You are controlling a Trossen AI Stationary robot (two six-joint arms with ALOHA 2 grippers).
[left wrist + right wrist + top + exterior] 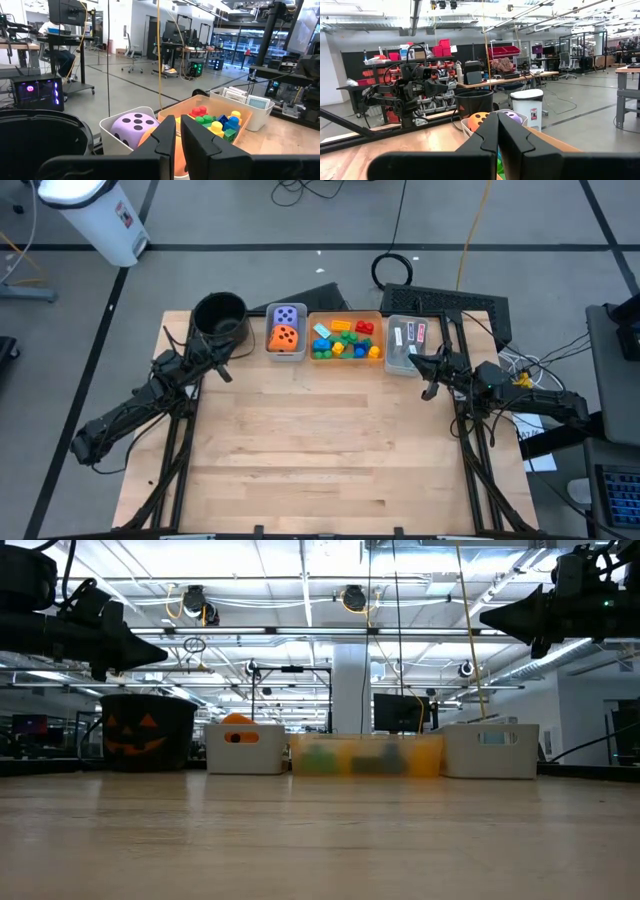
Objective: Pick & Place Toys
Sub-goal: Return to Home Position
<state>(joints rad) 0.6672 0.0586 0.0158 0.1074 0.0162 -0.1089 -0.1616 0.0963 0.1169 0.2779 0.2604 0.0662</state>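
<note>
**Closing step: arms going to rest.** The left gripper [224, 372] hovers beside the black pot [219, 315], and the right gripper [431, 387] beside the right grey bin [388, 348]. Each has its jaws pressed together on nothing. The 2 dice [285, 337] lie in the left grey bin [269, 330], the bricks [345, 343] in the orange bin [345, 313], and what appear to be cards [408, 335] in the right grey bin. The next move likely calls for both arms to fold home, clear of the bins.

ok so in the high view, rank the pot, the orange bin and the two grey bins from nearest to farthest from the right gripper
From the right gripper, at the table's right side:
1. Right grey bin, just beside it, right end of the row.
2. Orange bin, middle of the row.
3. Left grey bin, left of the orange one.
4. Pot, back left corner.
</note>
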